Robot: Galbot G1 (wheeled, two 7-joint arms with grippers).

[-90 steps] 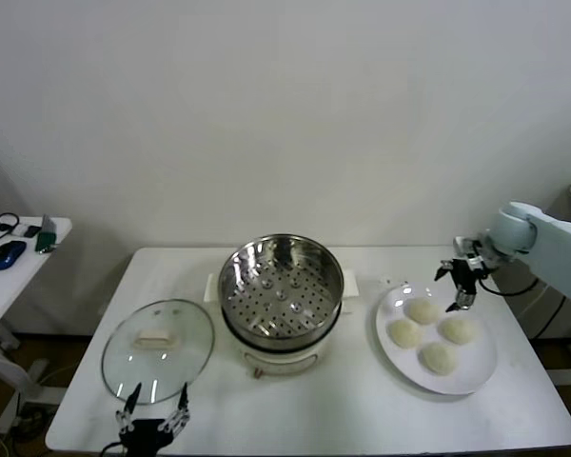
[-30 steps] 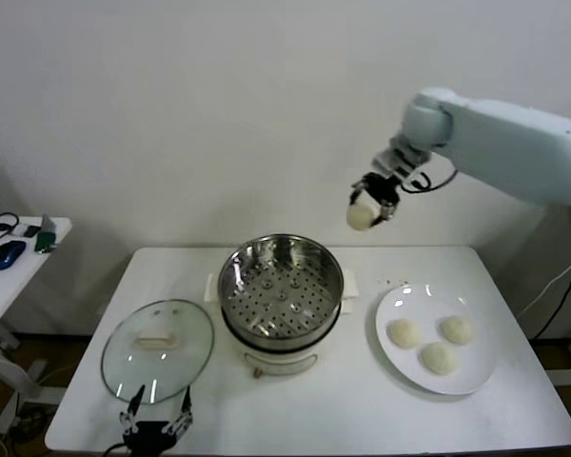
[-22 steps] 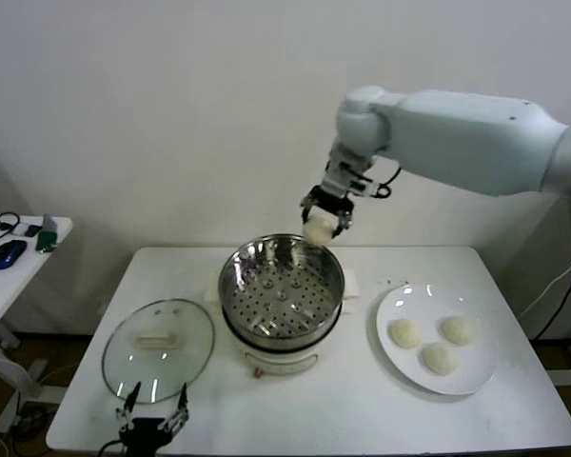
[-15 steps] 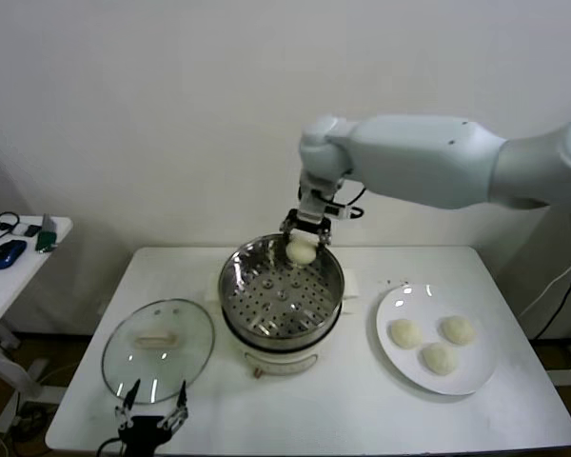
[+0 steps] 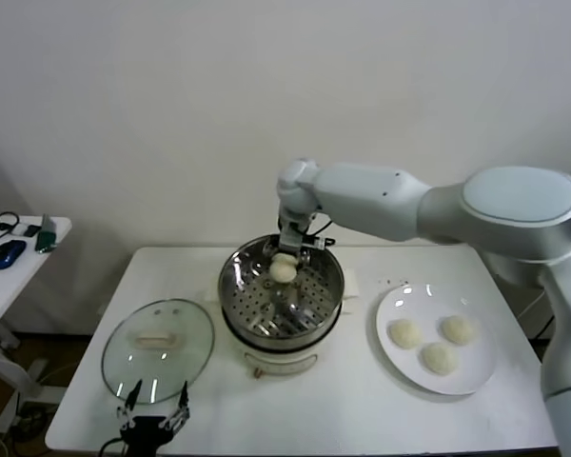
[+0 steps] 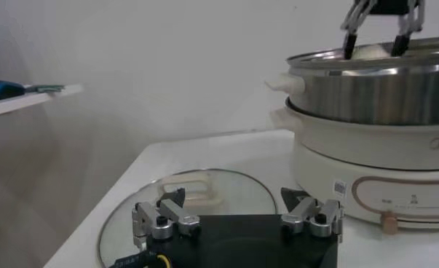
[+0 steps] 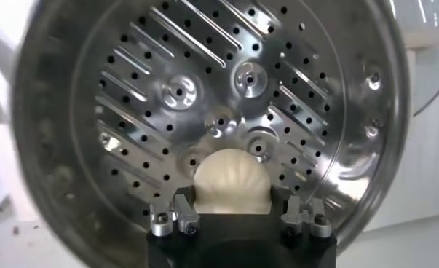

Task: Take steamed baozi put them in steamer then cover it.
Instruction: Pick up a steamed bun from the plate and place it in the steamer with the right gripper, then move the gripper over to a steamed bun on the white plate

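My right gripper [image 5: 284,262] is shut on one cream-white baozi [image 5: 283,270] and holds it just inside the steel steamer [image 5: 238,295], above its perforated bottom. In the right wrist view the baozi [image 7: 231,182] sits between the jaws over the steamer [image 7: 335,87] floor. Three more baozi [image 5: 404,333] lie on the white plate at the right. The glass cover [image 5: 158,347] rests flat on the table left of the steamer. My left gripper [image 5: 152,419] is open, low at the table's front edge just before the cover [image 6: 204,196].
The white plate [image 5: 471,376] sits at the table's right. A small side table [image 5: 29,257] with a mouse and cables stands at far left. The steamer's cream cooker base [image 6: 365,171] rises close to the left gripper.
The right arm carried the baozi up from the plate at the right, leftward and down into the steamer. The left gripper stayed put.
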